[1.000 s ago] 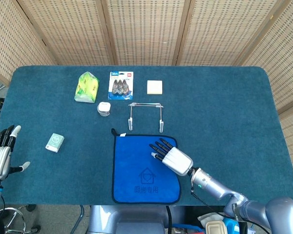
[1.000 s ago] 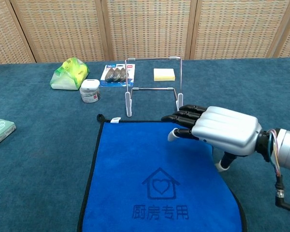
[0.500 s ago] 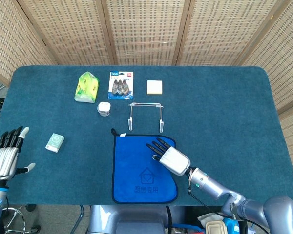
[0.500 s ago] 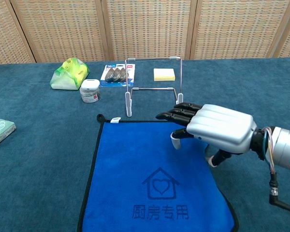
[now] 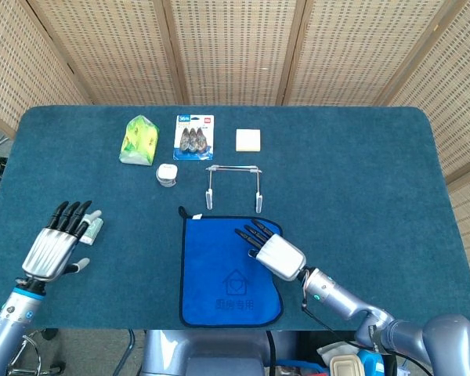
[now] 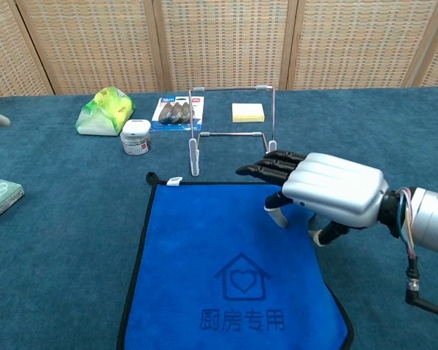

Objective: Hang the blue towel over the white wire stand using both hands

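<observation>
Head view. Flat on the teal felt tabletop (image 5: 360, 180), near the front edge: blue square microfibre towel with black piping and a printed house mark (image 5: 219, 270). Just beyond its far edge, apart from it, the white wire stand with two upright feet and a top bar (image 5: 233, 186), bar running left to right, parallel to that far edge. Over the towel's far right corner, the right hand (image 5: 268, 248), palm down, fingers extended toward the stand and slightly apart, finger and thumb pinching the towel's right edge. Well to the left of the towel, the left hand (image 5: 56, 244), spread wide and empty, fingertips just above a small mint-green packet (image 5: 93, 227). Further back: a green and yellow plastic bag (image 5: 139, 139), a small white round jar (image 5: 166, 174), a blue blister card of clips (image 5: 194, 135), a pale yellow sticky-note pad (image 5: 248, 139).

Chest view. Right hand (image 6: 317, 193) low over the towel's (image 6: 212, 270) far right corner, dark fingertips (image 6: 259, 170) reaching past the edge toward the stand's (image 6: 230, 131) right foot; thumb turned down, pinching the cloth against a finger. Left hand only a sliver at the frame's left edge. Mint packet (image 6: 1, 198) at far left.

Judged from this: the right hand much the nearer, already at its corner; the left with the whole near-left stretch of table to cross before reaching the towel's far left corner. Stand straight ahead of the towel, so a lift-and-carry forward over the bar.
</observation>
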Robot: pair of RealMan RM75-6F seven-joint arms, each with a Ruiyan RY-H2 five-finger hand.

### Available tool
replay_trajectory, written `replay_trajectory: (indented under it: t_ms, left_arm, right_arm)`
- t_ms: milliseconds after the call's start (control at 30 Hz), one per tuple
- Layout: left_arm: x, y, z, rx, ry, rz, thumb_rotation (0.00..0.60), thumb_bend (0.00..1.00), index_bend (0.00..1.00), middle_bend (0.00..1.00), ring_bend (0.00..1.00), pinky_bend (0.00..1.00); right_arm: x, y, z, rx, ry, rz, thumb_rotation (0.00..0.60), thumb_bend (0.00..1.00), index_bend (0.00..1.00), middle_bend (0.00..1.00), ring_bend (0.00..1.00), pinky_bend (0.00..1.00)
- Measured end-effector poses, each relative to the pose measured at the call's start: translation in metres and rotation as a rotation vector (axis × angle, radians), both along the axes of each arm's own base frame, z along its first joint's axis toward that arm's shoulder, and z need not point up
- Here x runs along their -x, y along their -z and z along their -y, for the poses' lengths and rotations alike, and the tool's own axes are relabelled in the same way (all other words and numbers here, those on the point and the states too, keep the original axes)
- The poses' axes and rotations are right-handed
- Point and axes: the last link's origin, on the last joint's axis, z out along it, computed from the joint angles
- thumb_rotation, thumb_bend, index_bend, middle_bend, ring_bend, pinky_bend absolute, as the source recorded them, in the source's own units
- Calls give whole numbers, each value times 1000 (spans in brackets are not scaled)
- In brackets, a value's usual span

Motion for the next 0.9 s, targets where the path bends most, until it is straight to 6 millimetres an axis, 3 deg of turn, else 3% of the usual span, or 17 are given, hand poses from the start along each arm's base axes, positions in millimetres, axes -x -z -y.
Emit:
replay_trajectory:
  t_ms: [100, 233, 467, 733, 900]
  left_arm:
    - [-10, 14, -5, 57, 98, -22, 600, 183, 335, 0, 0, 0]
    - [-31, 39, -12, 133, 247, -40, 600, 202, 387, 0, 0, 0]
    - [-58, 80, -21, 209, 442, -40, 600, 205, 394, 0, 0, 0]
    - [-87, 126, -34, 289, 548, -7, 600, 204, 396, 0, 0, 0]
    - [-98, 139, -45, 318, 581, -33, 600, 198, 399, 0, 0, 0]
  right_arm:
    - [0, 0, 1, 3, 2, 1, 600, 394, 566, 1, 0, 0]
    - [-1, 0, 2, 1, 6, 8, 600, 395, 563, 1, 0, 0]
    - [-3, 1, 2, -4, 9, 20, 600, 399, 555, 7, 0, 0]
    - [-5, 0, 3, -3, 20, 35, 600, 402, 560, 8, 0, 0]
    - [-6, 0, 3, -4, 27, 46, 600, 406, 560, 7, 0, 0]
